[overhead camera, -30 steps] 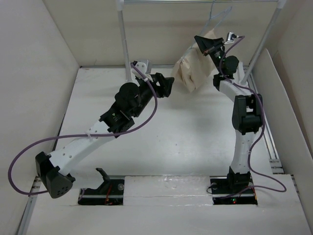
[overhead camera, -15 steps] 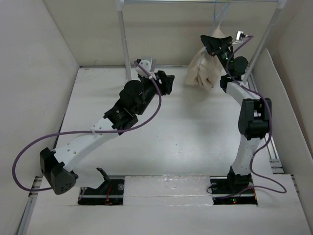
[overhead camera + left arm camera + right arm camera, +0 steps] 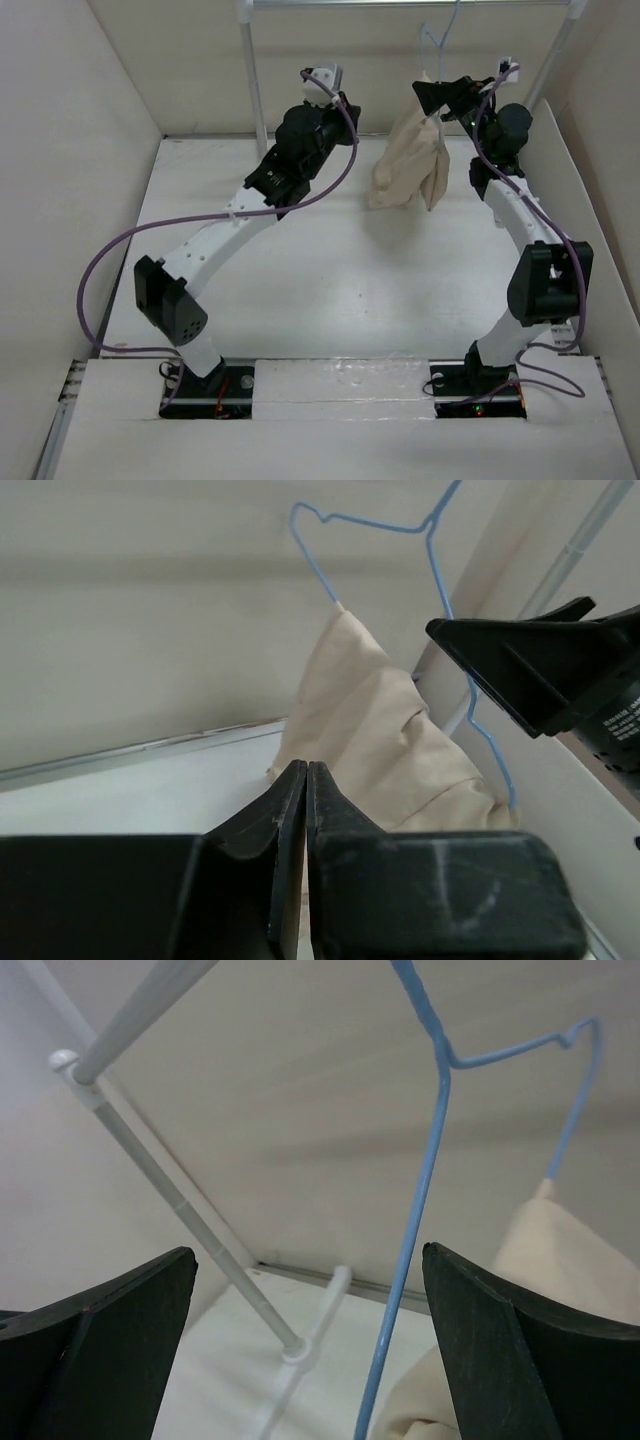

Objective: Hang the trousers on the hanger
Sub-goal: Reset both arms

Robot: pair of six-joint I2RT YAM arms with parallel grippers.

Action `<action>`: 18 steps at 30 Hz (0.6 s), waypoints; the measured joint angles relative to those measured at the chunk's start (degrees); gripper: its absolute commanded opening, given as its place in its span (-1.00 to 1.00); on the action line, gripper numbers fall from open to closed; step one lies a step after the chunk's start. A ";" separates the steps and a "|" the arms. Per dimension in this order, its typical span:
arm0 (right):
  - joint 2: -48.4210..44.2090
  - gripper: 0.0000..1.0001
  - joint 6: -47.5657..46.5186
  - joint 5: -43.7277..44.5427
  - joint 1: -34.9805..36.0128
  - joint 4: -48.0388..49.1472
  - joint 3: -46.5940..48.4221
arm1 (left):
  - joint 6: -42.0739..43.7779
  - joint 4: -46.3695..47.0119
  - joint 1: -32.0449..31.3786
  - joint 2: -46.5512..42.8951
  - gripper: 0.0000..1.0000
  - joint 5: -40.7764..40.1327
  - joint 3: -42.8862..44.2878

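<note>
the hanger point(image 3: 425, 1160) hook runs off the top edge in both wrist views. lower down, its wire disappears into the trousers point(image 3: 370, 730), whose lower part is hidden behind the left gripper point(image 3: 306, 770). from above, the wire is visible above the trousers.

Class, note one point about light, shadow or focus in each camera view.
Top view: even, soft light; the trousers cast a faint shadow on the table. Left wrist view: the left hand looms dark and soft-edged; the hanger is crisp. Right wrist view: right hand silhouetted, no glare.
</note>
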 measured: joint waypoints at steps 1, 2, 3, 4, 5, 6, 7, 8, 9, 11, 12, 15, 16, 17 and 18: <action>-0.94 1.00 -1.99 0.61 -0.02 -1.55 -0.15 | -0.02 -0.17 0.00 1.46 -1.00 0.66 1.49; -1.79 1.00 -3.93 1.36 -0.13 -3.10 -0.37 | -0.04 -0.42 0.00 2.86 -1.00 1.62 2.64; -2.58 1.00 -5.68 2.23 -0.22 -4.48 -0.66 | -0.13 -0.70 0.00 3.74 -1.00 2.25 3.04; -3.30 1.00 -7.50 3.23 -0.42 -5.88 -0.92 | -0.26 -1.03 0.00 4.50 -0.99 2.99 3.15; -3.82 1.00 -9.11 3.96 -0.74 -7.34 -1.05 | -0.39 -1.42 0.00 5.07 -0.92 3.56 3.17; -4.15 1.00 -10.82 4.61 -1.07 -8.74 -1.03 | -0.50 -1.81 0.00 5.55 -0.84 4.07 3.17; -4.31 1.00 -12.31 5.35 -1.60 -9.99 -0.98 | -0.70 -2.23 0.00 6.10 -0.65 4.57 3.17; -4.37 1.00 -13.66 6.03 -2.10 -11.28 -0.96 | -0.83 -2.49 0.00 6.34 -0.59 4.94 3.15; -4.39 1.00 -15.06 6.84 -2.62 -12.59 -0.94 | -1.25 -2.71 0.00 6.43 -0.53 5.33 3.08; -4.39 1.00 -17.64 8.79 -3.39 -15.47 -0.87 | -1.60 -2.69 0.00 6.43 -0.36 6.12 2.91; -4.39 1.00 -19.15 9.97 -3.67 -17.18 -0.63 | -1.86 -2.49 0.00 6.38 -0.28 6.49 2.91; -4.61 1.00 -23.12 13.22 -4.04 -20.92 0.15 | -2.64 -1.29 0.00 5.84 -0.03 7.39 1.49; -4.94 1.00 -24.00 13.79 -4.15 -21.27 0.11 | -2.60 -0.87 0.00 5.35 0.05 7.54 0.48; -5.40 1.00 -24.92 14.32 -4.15 -21.27 -0.02 | -2.82 -0.35 0.00 4.79 0.07 7.76 -0.68; -6.08 1.00 -25.83 14.80 -4.13 -21.27 -0.24 | -2.99 -0.09 0.00 4.39 0.08 7.76 -1.60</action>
